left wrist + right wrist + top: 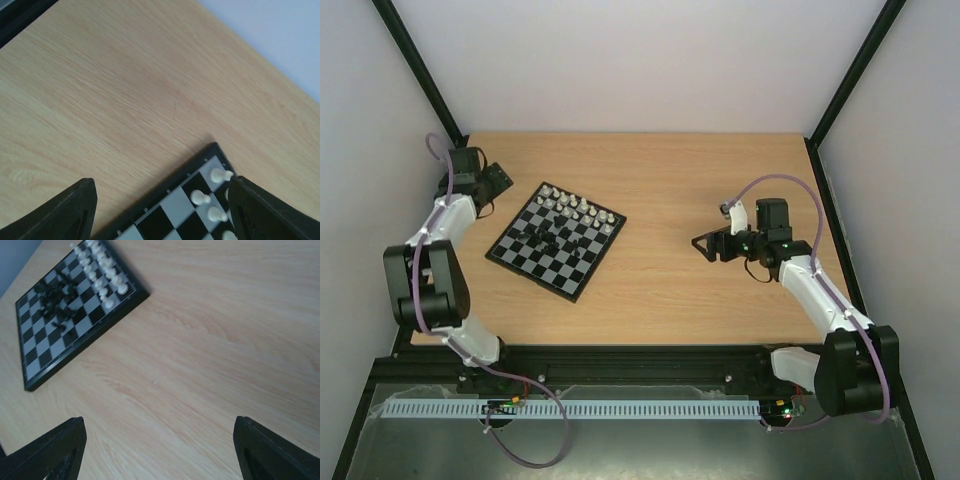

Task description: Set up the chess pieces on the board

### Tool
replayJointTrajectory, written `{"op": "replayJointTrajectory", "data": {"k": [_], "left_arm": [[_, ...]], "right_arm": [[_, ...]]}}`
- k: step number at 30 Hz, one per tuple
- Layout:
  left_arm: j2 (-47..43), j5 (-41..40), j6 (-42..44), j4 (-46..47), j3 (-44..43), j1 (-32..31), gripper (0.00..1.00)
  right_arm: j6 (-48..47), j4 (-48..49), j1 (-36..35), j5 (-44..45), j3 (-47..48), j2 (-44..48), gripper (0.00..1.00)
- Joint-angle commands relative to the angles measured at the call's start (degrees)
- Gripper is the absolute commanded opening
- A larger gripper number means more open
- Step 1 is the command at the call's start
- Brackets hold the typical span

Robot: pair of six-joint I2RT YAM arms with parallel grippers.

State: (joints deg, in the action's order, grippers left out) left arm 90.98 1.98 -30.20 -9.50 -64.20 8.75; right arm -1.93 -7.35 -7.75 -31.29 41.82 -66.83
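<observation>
Top view: above and behind me, looking down on the whole bench (pixel 700 200).
Left wrist: close, over the board (pixel 172 207) corner.
Right wrist: farther off, facing it.
Shared: the board.

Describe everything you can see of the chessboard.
The chessboard is a small square with black and light-grey checks inside a black rim, and it looks like plastic. It lies flat on the wooden table, left of centre, turned diagonally. Two rows of white pieces stand along its far edge; black pieces are jumbled mid-board. Nothing else touches it.

A wooden table (pixel 700 200) stands between seemingly white walls (pixel 640 60).
</observation>
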Motion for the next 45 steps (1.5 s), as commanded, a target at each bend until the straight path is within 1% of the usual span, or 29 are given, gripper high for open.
{"op": "replayJointTrajectory", "data": {"k": [1,5,8,10,14,19,25,30,39,45], "left_arm": [[8.9,4.7,-0.8,-3.4,-6.3,3.1,0.71],[17.4,11.6,0.0,-5.5,-12.1,5.9,0.58],[23.1,13.8,1.6,-8.9,-16.4,6.9,0.49],[25.5,14.0,2.3,-10.5,-18.1,7.3,0.45],[28.0,12.4,3.7,-13.2,-18.9,7.4,0.43],[27.5,12.7,3.7,-12.1,-15.4,7.2,0.42],[26.2,13.7,3.7,-12.3,-11.6,4.4,0.42],[23.7,14.2,3.5,-12.6,-7.5,4.0,0.37],[17.3,15.7,4.2,-11.0,2.5,0.8,0.27],[13.5,16.6,5.0,-10.7,7.8,-1.4,0.26]], "right_arm": [[-4.5,0.3,-0.5,-7.7,-1.2,-1.2,0.81],[-7.4,-1.2,-0.8,-11.3,-1.0,-1.9,0.81],[-8.4,-1.7,-0.9,-12.0,-0.9,-2.2,0.82],[-8.9,-1.9,-1.1,-12.4,-0.9,-2.3,0.82],[-10.1,-2.7,-1.4,-13.0,-0.6,-3.1,0.82],[-10.6,-3.3,-1.7,-12.9,-0.1,-3.8,0.82],[-11.2,-3.5,-1.7,-12.2,0.2,-3.9,0.83],[-11.5,-4.0,-1.7,-12.1,0.4,-3.8,0.83],[-11.9,-4.3,-1.8,-12.0,0.5,-4.1,0.83],[-12.1,-4.6,-2.0,-12.1,0.9,-4.8,0.83]]}}
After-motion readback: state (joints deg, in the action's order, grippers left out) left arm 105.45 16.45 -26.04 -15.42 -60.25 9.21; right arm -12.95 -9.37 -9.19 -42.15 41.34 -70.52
